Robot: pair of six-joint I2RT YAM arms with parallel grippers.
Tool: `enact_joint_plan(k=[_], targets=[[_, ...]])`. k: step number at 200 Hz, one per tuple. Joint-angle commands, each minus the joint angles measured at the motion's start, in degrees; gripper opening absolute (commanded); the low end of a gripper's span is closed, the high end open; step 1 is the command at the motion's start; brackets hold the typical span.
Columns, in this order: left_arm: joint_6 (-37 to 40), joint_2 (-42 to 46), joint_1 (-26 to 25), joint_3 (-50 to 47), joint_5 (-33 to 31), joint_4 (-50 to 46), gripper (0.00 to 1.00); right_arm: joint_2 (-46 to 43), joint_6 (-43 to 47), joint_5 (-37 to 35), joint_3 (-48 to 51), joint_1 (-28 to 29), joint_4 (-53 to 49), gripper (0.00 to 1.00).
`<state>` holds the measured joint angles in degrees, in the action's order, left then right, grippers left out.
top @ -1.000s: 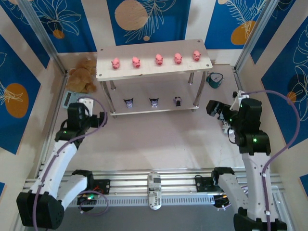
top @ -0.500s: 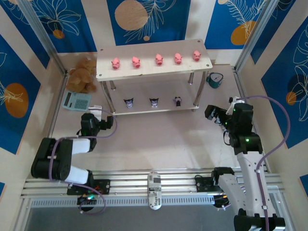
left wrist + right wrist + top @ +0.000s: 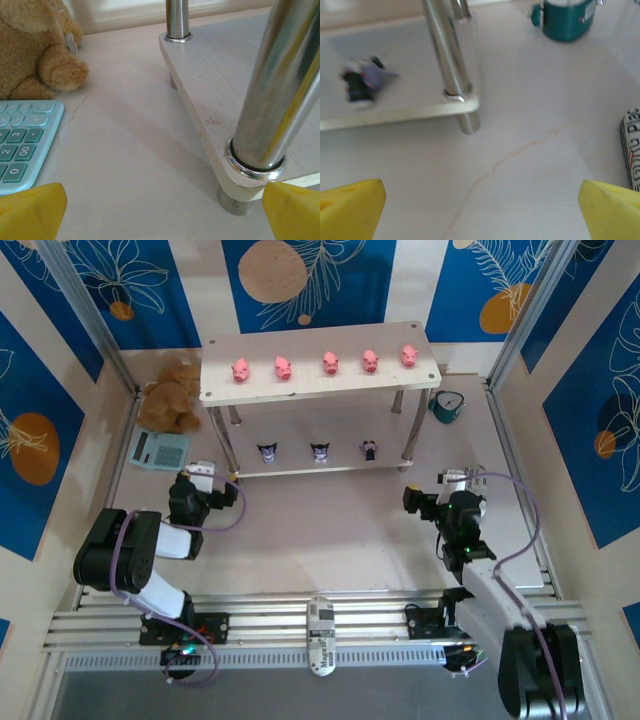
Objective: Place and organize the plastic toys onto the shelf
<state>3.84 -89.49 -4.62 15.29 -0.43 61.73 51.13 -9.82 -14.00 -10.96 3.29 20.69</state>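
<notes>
Several pink pig toys (image 3: 240, 370) stand in a row on the top board of the shelf (image 3: 320, 385). Three dark figurines (image 3: 267, 452) (image 3: 320, 452) (image 3: 369, 449) sit on its lower board; one is blurred in the right wrist view (image 3: 362, 82). My left gripper (image 3: 203, 476) is low by the shelf's front left leg (image 3: 275, 85), open, yellow fingertips (image 3: 30, 212) wide apart over bare table. My right gripper (image 3: 418, 500) is open too, with nothing between its fingertips (image 3: 350, 207), just short of the front right leg (image 3: 447, 55).
A brown plush bear (image 3: 170, 400) (image 3: 35, 45) and a light blue calculator (image 3: 158, 448) (image 3: 25, 140) lie left of the shelf. A teal alarm clock (image 3: 447, 405) (image 3: 567, 17) stands to its right. A white object (image 3: 632, 145) with black lettering lies at the right.
Both arms have folded down and back toward their bases. The left gripper moved right and nearer, the right gripper left and nearer. The toys have not moved.
</notes>
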Motion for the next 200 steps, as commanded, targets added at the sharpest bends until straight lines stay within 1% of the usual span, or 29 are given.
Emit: enact_joint_plan(k=[1,22,34,44,67,72,82,95,102,107,112,121,143,159,177,200], targets=[[1.26,-0.18,0.08,0.50,1.65,2.55,1.00,8.15,2.66,-0.02,0.19,-1.19,22.44,0.99],[1.18,-0.25,-0.01,0.55,1.35,2.35,1.00,17.55,5.30,1.34,-2.29,-1.20,27.63,0.99],[1.17,-0.24,0.01,0.75,1.31,2.26,1.00,22.27,4.39,2.78,-3.43,-1.83,29.39,0.99],[1.17,-0.24,0.00,0.92,1.09,2.00,1.00,26.72,3.93,3.74,-3.61,-2.07,33.67,0.99],[0.92,-0.24,-0.11,1.69,0.38,0.58,1.00,36.88,5.55,3.07,-5.62,-0.56,40.95,0.99],[0.90,-0.18,-0.10,1.91,0.10,0.12,1.00,37.25,6.14,2.56,-6.61,0.22,40.70,0.99],[0.75,-0.20,-0.08,2.32,-0.23,-0.77,1.00,35.49,7.08,1.15,-9.30,1.40,32.12,0.99],[0.55,-0.23,-0.08,2.72,-0.76,-1.49,1.00,36.79,3.84,-0.09,-11.65,-0.64,30.25,0.99],[0.56,-0.26,-0.12,2.89,-0.93,-1.69,1.00,35.86,2.73,2.97,-12.56,-2.32,25.53,0.99],[0.44,-0.24,-0.06,2.99,-1.14,-1.91,1.00,36.21,2.43,4.08,-12.11,-3.02,26.40,0.99],[0.34,-0.24,-0.08,3.09,-1.39,-2.23,1.00,36.56,2.59,3.69,-11.95,-2.85,28.06,0.99],[-0.04,-0.33,-0.07,3.77,-2.23,-3.15,1.00,36.07,2.54,3.22,-12.47,-2.65,26.00,0.99],[-0.45,-0.12,0.03,4.07,-3.26,-4.12,1.00,36.27,2.70,3.24,-12.22,-2.60,26.79,0.99],[0.11,0.01,-0.11,3.49,-2.20,-3.18,1.00,36.23,2.79,2.93,-12.12,-2.41,26.88,0.99],[1.50,0.10,-0.12,4.12,1.19,-4.40,1.00,36.14,2.87,2.66,-12.08,-2.32,27.11,0.99],[1.29,0.07,-0.12,3.16,0.95,-2.81,1.00,36.05,2.88,2.66,-12.01,-2.32,27.08,0.99]])
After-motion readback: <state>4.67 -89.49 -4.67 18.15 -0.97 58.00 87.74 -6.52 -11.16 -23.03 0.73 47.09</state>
